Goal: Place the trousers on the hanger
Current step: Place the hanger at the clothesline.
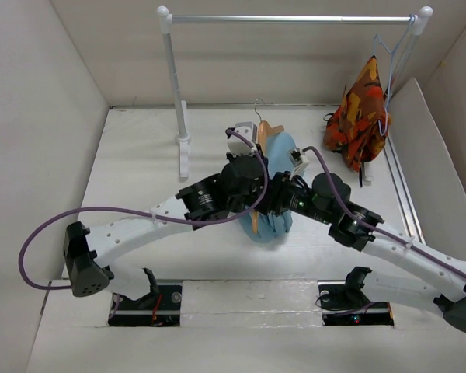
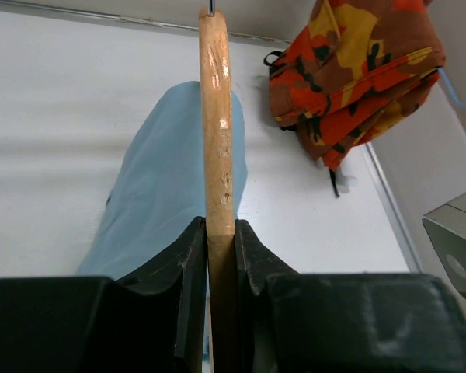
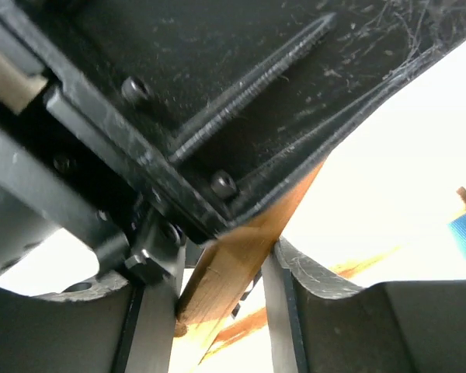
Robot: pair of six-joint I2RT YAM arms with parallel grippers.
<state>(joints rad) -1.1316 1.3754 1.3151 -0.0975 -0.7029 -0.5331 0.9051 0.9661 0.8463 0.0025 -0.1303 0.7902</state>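
Observation:
The tan wooden hanger point(image 1: 271, 131) stands upright at the table's middle, with its metal hook up. The light-blue trousers point(image 1: 283, 152) drape over it. My left gripper point(image 1: 258, 159) is shut on the hanger's wooden arm. In the left wrist view the wood point(image 2: 217, 116) runs straight up from between the fingers point(image 2: 193, 249), and the trousers point(image 2: 159, 202) hang to its left. My right gripper point(image 1: 262, 203) meets the hanger lower down. In the right wrist view its fingers point(image 3: 273, 311) clamp a slanted wooden bar point(image 3: 229, 272), and the left gripper's black body fills the upper part of that view.
A white clothes rack point(image 1: 175, 85) stands at the back, its rail spanning to the right. An orange-red patterned garment point(image 1: 362, 115) hangs from a pale wire hanger point(image 1: 389, 54) at the right end; it also shows in the left wrist view point(image 2: 357, 74). White walls enclose the table.

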